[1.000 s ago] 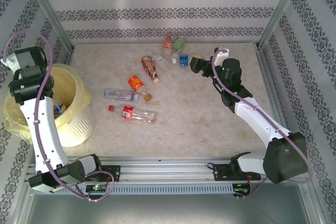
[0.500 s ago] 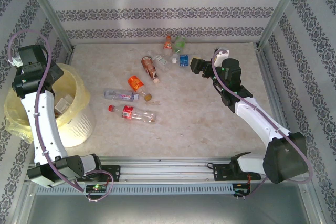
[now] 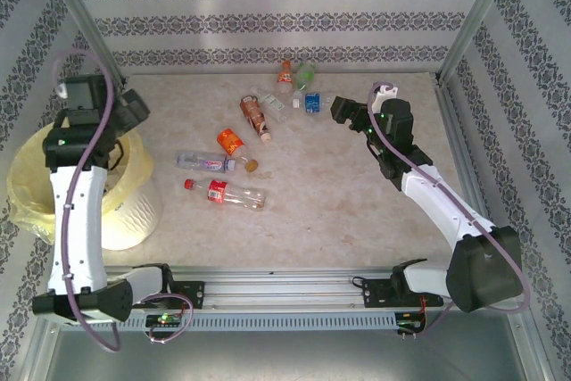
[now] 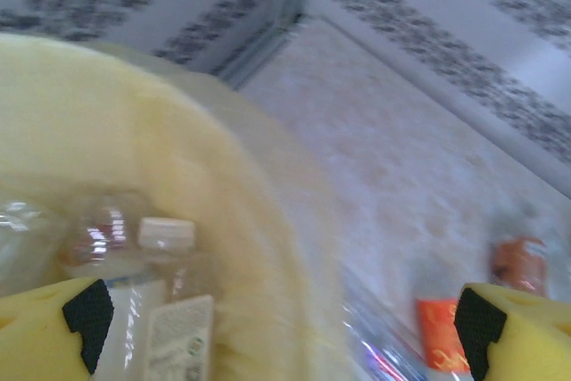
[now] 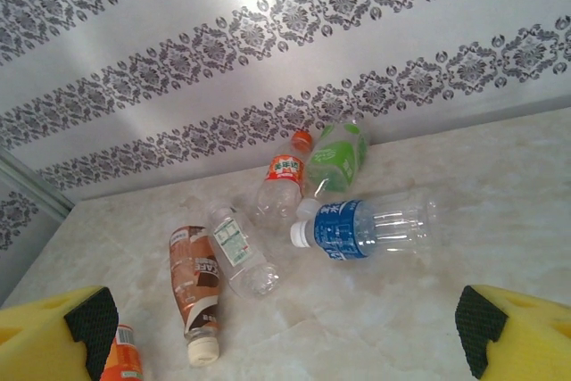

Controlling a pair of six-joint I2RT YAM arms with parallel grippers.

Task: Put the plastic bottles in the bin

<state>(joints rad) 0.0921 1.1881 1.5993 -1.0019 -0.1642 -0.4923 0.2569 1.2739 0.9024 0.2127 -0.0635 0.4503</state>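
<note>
Several plastic bottles lie on the table: an orange-capped one [image 3: 285,73], a green one [image 3: 305,73], a blue-labelled one [image 3: 312,103], a brown one [image 3: 254,113], an orange-labelled one [image 3: 232,142], a clear one [image 3: 203,161] and a red-labelled one [image 3: 223,192]. The bin [image 3: 53,194], lined in pale yellow, stands at the left and holds a white-capped bottle [image 4: 165,234]. My left gripper [image 3: 136,109] hangs open and empty over the bin's far right rim. My right gripper [image 3: 339,111] is open and empty, just right of the blue-labelled bottle [image 5: 366,225] and above the table.
Patterned walls and metal posts enclose the marble-look table [image 3: 339,202]. The bin's bag rim [image 4: 223,185] lies below my left fingers [image 4: 87,318]. Bare table spreads in front of and to the right of the bottles.
My left gripper opened inside the bin, then swung out toward the bin's far right rim. My right gripper drifted slightly to the right.
</note>
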